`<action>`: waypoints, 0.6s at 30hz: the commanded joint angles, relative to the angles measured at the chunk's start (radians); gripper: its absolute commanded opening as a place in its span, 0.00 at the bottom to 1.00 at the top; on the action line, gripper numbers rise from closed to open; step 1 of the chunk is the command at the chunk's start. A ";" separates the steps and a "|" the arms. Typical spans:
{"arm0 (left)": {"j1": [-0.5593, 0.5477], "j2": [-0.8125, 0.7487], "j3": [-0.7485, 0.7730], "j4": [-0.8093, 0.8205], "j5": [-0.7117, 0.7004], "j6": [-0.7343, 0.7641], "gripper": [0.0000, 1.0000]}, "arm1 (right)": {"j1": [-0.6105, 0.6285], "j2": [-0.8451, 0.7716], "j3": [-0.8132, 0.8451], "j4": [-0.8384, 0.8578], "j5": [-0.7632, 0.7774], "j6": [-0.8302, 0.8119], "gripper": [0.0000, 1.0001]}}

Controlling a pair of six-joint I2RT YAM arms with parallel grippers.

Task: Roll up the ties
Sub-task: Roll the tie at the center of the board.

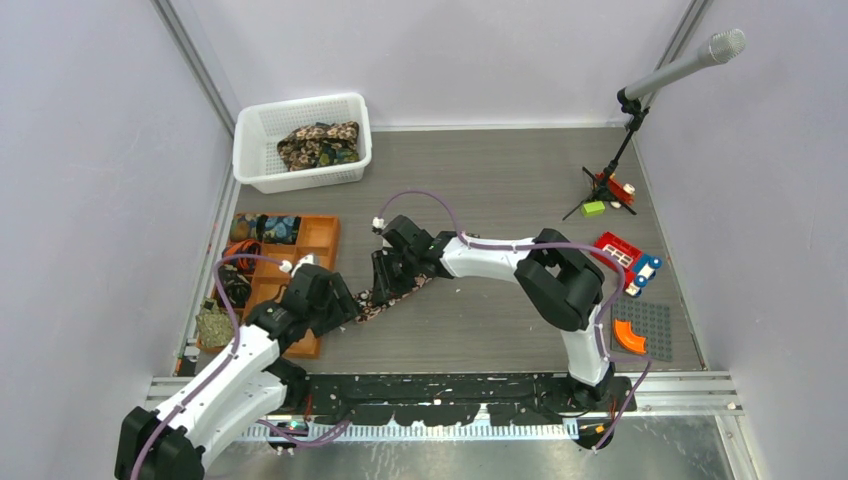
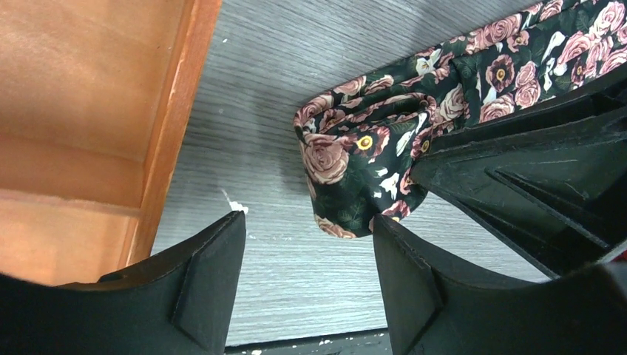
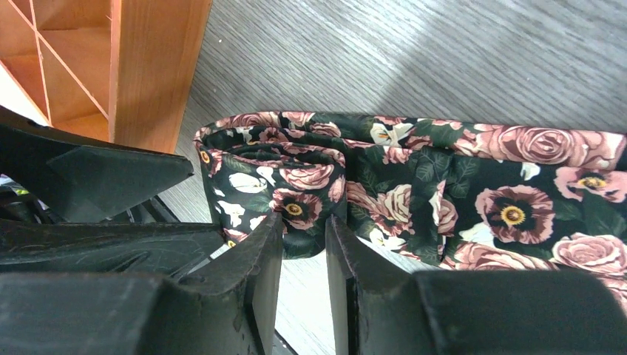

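A black tie with pink-cream flowers (image 1: 372,302) lies on the grey table, its end rolled into a small coil (image 3: 273,174). My right gripper (image 3: 304,225) is shut on the lower edge of that coil; it sits at mid-table (image 1: 385,280). My left gripper (image 2: 309,218) is open and empty, its tips just short of the coil (image 2: 355,177), beside the orange tray (image 1: 310,235). The unrolled length of the tie (image 3: 503,192) runs off to the right. More ties (image 1: 318,145) lie in the white basket (image 1: 250,150).
The orange compartment tray (image 2: 89,111) stands close on the left and holds rolled ties (image 1: 270,228). A microphone stand (image 1: 620,170), red toy bricks (image 1: 620,255) and a grey baseplate (image 1: 645,335) are at the right. Walls enclose the table.
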State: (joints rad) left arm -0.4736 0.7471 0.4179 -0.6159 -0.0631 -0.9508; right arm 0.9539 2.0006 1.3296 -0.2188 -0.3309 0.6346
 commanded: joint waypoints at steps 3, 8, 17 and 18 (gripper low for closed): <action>0.022 0.019 -0.029 0.145 0.082 0.038 0.65 | -0.005 0.009 0.037 -0.008 0.011 -0.026 0.33; 0.031 0.027 -0.047 0.177 0.082 0.030 0.65 | -0.011 0.014 0.037 -0.008 0.006 -0.031 0.33; 0.043 -0.048 -0.054 0.172 0.056 0.008 0.67 | -0.019 0.015 0.030 -0.007 0.000 -0.032 0.32; 0.044 -0.056 -0.056 0.169 0.043 0.004 0.67 | -0.018 0.015 0.030 -0.008 0.000 -0.032 0.32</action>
State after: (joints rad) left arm -0.4397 0.7273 0.3637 -0.4820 0.0032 -0.9360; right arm 0.9394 2.0102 1.3334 -0.2260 -0.3344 0.6258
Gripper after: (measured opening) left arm 0.669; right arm 0.327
